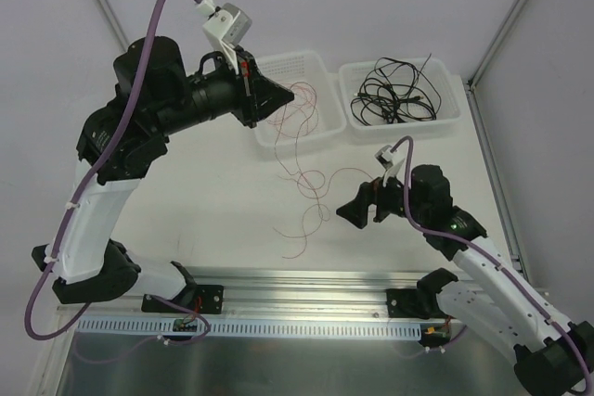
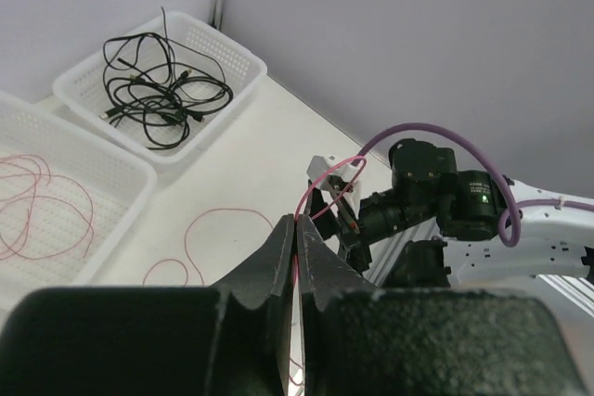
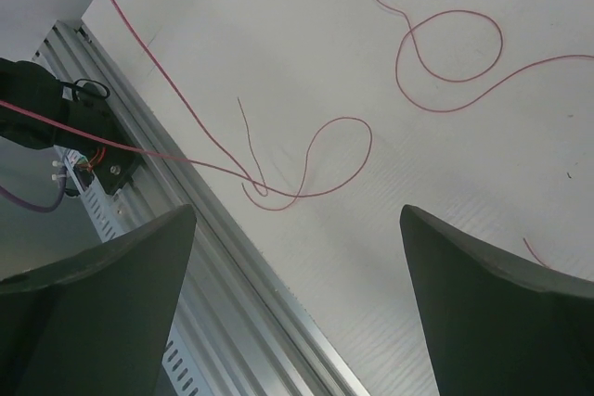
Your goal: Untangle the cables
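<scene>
Thin red cables (image 1: pixel 314 194) trail from the left white basket (image 1: pixel 299 137) across the table toward the near edge. My left gripper (image 1: pixel 286 99) hovers over that basket, shut on a red cable (image 2: pixel 320 173) that hangs down from between its tips (image 2: pixel 299 223). The right basket (image 1: pixel 401 127) holds a tangle of black cables (image 1: pixel 394 95), which the left wrist view shows too (image 2: pixel 158 90). My right gripper (image 1: pixel 357 208) stands open low over the table, nothing between its fingers (image 3: pixel 297 220). Red cable loops (image 3: pixel 311 169) lie just ahead of it.
An aluminium rail (image 1: pixel 306 280) runs along the table's near edge, close under the right gripper (image 3: pixel 241 266). The two baskets stand side by side at the back. Grey walls and a frame post (image 1: pixel 506 25) close off the back right.
</scene>
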Robot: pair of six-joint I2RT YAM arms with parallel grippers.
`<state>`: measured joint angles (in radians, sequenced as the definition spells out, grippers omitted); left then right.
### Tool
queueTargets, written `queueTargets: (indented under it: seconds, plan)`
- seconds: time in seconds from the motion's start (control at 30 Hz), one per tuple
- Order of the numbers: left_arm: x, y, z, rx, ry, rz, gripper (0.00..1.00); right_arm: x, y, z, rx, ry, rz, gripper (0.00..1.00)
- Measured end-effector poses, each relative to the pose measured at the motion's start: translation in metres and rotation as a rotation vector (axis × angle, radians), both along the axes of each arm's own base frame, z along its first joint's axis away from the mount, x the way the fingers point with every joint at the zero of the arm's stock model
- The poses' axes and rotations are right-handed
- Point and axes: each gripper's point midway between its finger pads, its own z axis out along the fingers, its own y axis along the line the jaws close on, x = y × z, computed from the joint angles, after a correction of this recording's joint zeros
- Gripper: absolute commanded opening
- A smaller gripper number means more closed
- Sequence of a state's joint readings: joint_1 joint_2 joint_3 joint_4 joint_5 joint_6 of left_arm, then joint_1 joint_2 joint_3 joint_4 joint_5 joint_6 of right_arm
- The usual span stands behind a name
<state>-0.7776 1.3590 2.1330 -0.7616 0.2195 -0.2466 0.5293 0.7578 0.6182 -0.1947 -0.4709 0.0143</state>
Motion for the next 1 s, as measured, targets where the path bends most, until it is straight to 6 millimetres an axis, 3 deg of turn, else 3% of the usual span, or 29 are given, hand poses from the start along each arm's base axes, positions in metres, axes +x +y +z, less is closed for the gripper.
queueTargets:
  seconds: [0.13, 0.27, 0.37, 0.53, 0.8, 0.9, 1.0]
  plan:
    - [0.009, -0.001, 0.030, -0.049, -0.058, 0.030, 0.00, -0.001, -0.004, 0.008, 0.013, -0.045, -0.028, 0.97]
    - [0.034, 0.002, 0.060, -0.106, -0.120, 0.096, 0.00, -0.008, -0.017, 0.013, 0.018, -0.087, -0.073, 0.97]
    - [0.066, 0.013, 0.072, -0.142, -0.151, 0.174, 0.00, -0.015, -0.028, 0.016, 0.013, -0.108, -0.106, 0.97]
    - [0.128, 0.030, 0.075, -0.178, -0.182, 0.299, 0.00, -0.022, -0.043, 0.013, -0.021, -0.125, -0.146, 0.97]
    - [0.218, 0.023, 0.041, -0.102, -0.241, 0.433, 0.00, -0.026, -0.051, -0.003, -0.078, -0.082, -0.162, 0.97]
    - [0.259, 0.025, 0.011, -0.042, -0.242, 0.496, 0.01, -0.027, -0.052, -0.005, -0.084, -0.079, -0.164, 0.97]
    - [0.303, 0.034, -0.034, 0.033, -0.203, 0.572, 0.03, -0.026, -0.054, -0.010, -0.098, -0.068, -0.173, 0.97]
